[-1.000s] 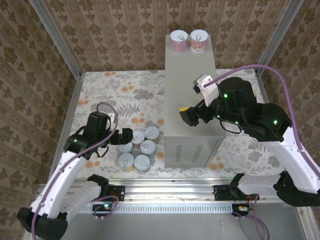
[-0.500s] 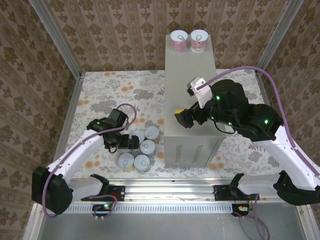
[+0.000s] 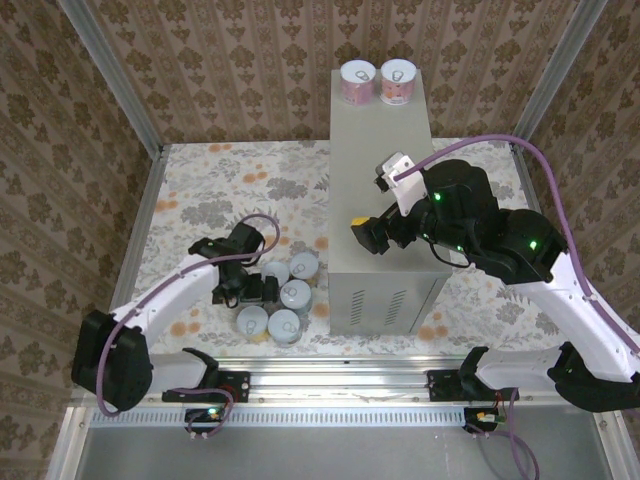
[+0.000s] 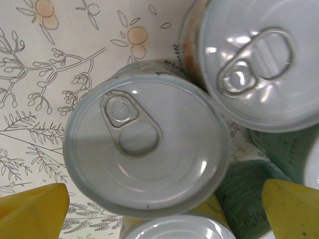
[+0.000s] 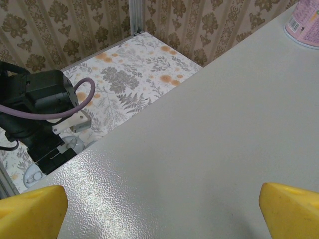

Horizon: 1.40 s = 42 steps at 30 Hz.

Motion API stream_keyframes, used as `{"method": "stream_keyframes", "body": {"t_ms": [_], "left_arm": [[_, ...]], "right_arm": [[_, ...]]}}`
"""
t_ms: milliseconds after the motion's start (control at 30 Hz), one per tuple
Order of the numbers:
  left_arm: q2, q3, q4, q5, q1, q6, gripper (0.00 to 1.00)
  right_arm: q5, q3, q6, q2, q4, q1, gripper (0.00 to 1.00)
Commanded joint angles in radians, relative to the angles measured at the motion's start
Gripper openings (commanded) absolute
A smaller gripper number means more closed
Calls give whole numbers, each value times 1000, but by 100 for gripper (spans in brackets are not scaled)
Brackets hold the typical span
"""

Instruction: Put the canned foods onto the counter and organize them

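Note:
Two pink-labelled canned foods (image 3: 357, 82) (image 3: 397, 82) stand at the far end of the grey counter (image 3: 380, 150). Several more tins (image 3: 295, 293) cluster on the floral floor left of the counter. My left gripper (image 3: 248, 291) hovers open just above the cluster's left side. In the left wrist view a silvery pull-tab lid (image 4: 144, 149) lies below the open gripper (image 4: 162, 214), with another lid (image 4: 259, 64) and teal labels (image 4: 249, 184) beside it. My right gripper (image 3: 372, 236) hangs open and empty over the counter's near left part. Its yellow fingertips (image 5: 291, 211) frame bare counter top (image 5: 209, 149).
Patterned walls and aluminium posts (image 3: 135, 110) enclose the floor. The counter's near side has vent slots (image 3: 385, 305). A purple cable (image 3: 520, 140) arcs over the right arm. The right wrist view catches the left arm (image 5: 40, 104) beside the counter and a pink tin (image 5: 304, 20) far off.
My left gripper has turned and come down over the cluster of tins. The right gripper has shifted slightly left over the counter. Both stay open.

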Motion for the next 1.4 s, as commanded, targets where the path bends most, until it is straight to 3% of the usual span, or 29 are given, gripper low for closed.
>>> {"method": "stream_keyframes", "body": {"t_ms": [0,267,500,700,1000,1233,1367], "left_arm": [[17,-21,33,6,19,-25,100],[37,-53,105,9,57,-6,95],[36,-36,119,-5,118,21,81],[-66,40,47,-106,138,41,76],[-136,279,-113,-143,186,211,74],[-177,493,-202,-52,199,387,79],[-183,611,-227,75,205,442,79]], "right_arm": [[21,17,-26,2,26,6,100],[24,30,-31,24,24,6,100],[26,33,-33,32,21,3,100],[11,49,-49,41,16,3,100],[-85,130,-101,104,-25,3,100],[-122,252,-137,187,-106,4,100],[-150,325,-167,249,-162,3,100]]}}
